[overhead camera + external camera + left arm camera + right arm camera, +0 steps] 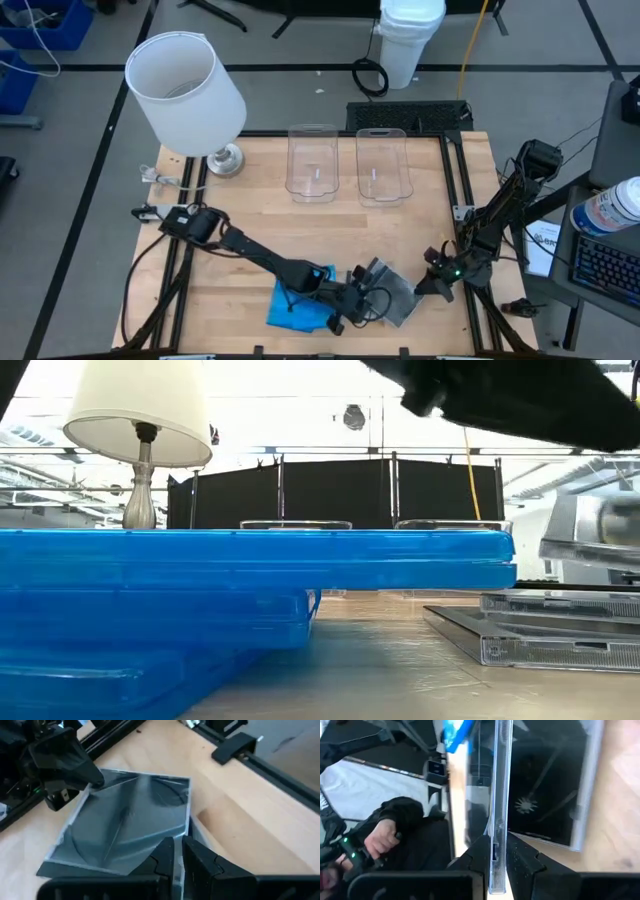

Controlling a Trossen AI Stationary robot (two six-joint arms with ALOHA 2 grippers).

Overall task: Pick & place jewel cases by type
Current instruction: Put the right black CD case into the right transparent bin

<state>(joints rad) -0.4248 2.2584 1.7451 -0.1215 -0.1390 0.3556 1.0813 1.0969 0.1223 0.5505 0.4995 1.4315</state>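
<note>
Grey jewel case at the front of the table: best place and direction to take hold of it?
By a thin edge, coming in level from the side. The grey jewel case is flat and square, too wide to span across its face. Both tools already pinch it that way: the left tool on one edge, the right tool shut on the opposite one.

Two clear bins (312,160), one lamp (186,85) (blue cases (300,300) stacked, uncountable).

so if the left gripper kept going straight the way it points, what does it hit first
Probably the right gripper. The left gripper is shut on the near edge of the grey case, and the right one grips the far corner, though depth is unclear.
</note>
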